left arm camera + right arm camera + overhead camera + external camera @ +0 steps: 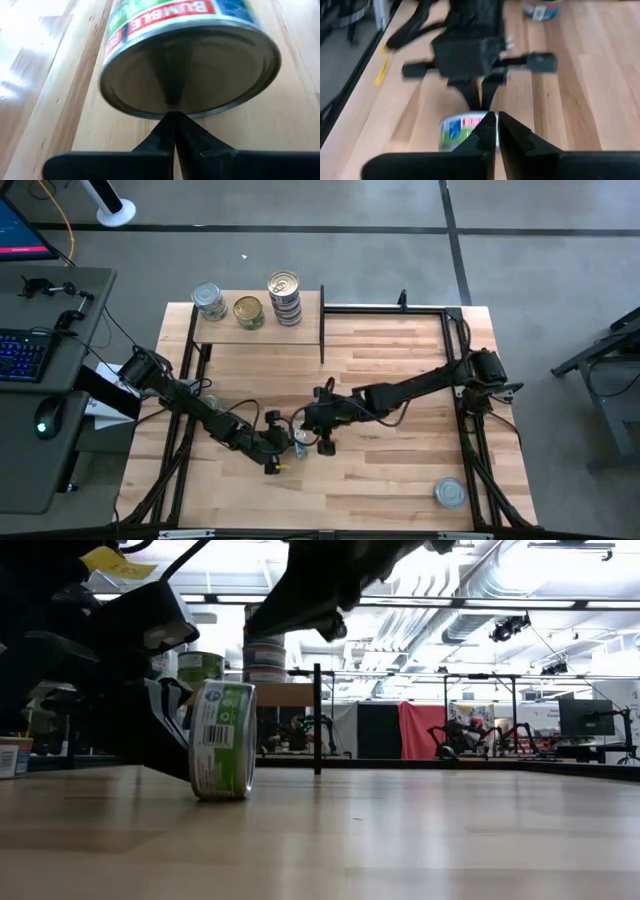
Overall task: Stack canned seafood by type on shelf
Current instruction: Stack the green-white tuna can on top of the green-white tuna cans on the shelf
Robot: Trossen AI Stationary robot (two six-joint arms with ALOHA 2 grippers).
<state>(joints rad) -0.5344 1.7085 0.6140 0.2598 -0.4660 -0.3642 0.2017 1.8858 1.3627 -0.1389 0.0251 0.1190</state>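
The green-label tin (222,740) stood on its edge at the middle left of the low view, hard, smooth and likely to roll, between the pinched-together left gripper (172,120) and right gripper (497,120), so its curved side looked best to grab.

Tin on its edge (222,740): green and white label, barcode (red band with white lettering in the left wrist view)
Surface (400,470): pale plank-patterned wood
Shelf (262,332): light wood, black uprights
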